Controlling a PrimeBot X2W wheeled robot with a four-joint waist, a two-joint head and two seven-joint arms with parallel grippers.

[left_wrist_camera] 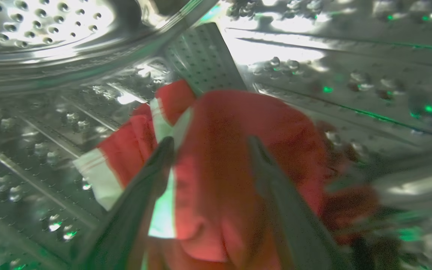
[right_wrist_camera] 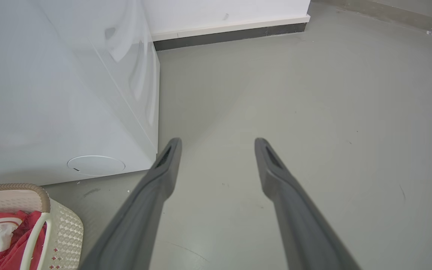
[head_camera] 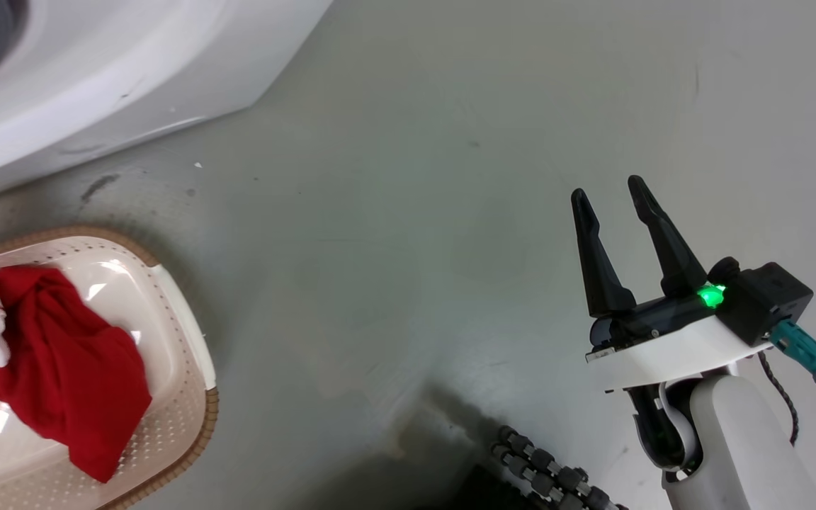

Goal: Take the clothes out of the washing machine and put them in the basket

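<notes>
In the washing machine's steel drum [left_wrist_camera: 313,56], the left gripper [left_wrist_camera: 210,140] holds its fingers spread over a red-and-white garment [left_wrist_camera: 231,180]. The cloth looks soft, limp and light, so pinch a bunched fold. Another garment [head_camera: 61,354] lies in the basket [head_camera: 211,414]. The right gripper [head_camera: 607,185] hangs above the floor, fingers parted and empty.

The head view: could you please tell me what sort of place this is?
Probably a laundry area: a white washing machine, a basket holding red clothes, and a bare grey floor.
</notes>
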